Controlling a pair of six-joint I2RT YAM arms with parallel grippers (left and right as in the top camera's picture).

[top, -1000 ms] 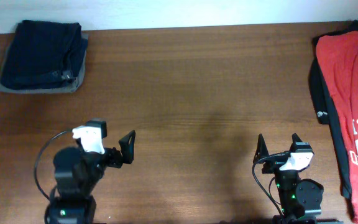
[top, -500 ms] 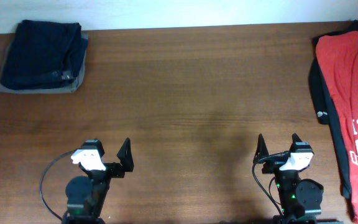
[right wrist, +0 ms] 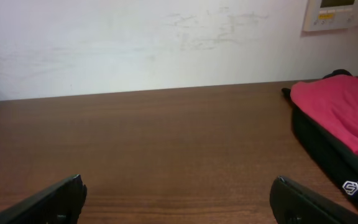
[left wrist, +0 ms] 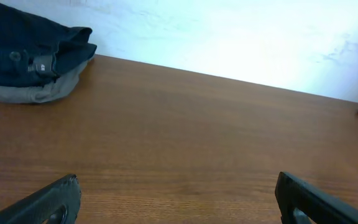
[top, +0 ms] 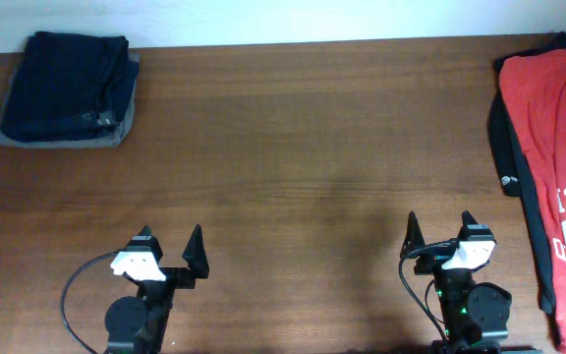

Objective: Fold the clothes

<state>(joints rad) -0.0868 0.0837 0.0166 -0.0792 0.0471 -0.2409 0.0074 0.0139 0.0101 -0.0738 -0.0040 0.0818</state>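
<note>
The dark navy shorts (top: 62, 84) lie folded in a stack at the table's far left corner. They also show in the left wrist view (left wrist: 23, 43). My left gripper (top: 170, 241) is open and empty near the front edge, far from the shorts; its fingers show wide apart in the left wrist view (left wrist: 178, 186). My right gripper (top: 439, 224) is open and empty near the front right, its fingers wide apart in the right wrist view (right wrist: 178, 186).
Grey-olive shorts (top: 126, 123) lie under the navy ones, also in the left wrist view (left wrist: 36, 93). A red T-shirt with white lettering (top: 553, 128) lies over a dark garment (top: 504, 147) at the right edge, both in the right wrist view (right wrist: 340, 102) (right wrist: 328, 155).
My left arm has drawn back toward the front edge and turned to face straight ahead, gripper still open. The right arm and the clothes have not moved.
</note>
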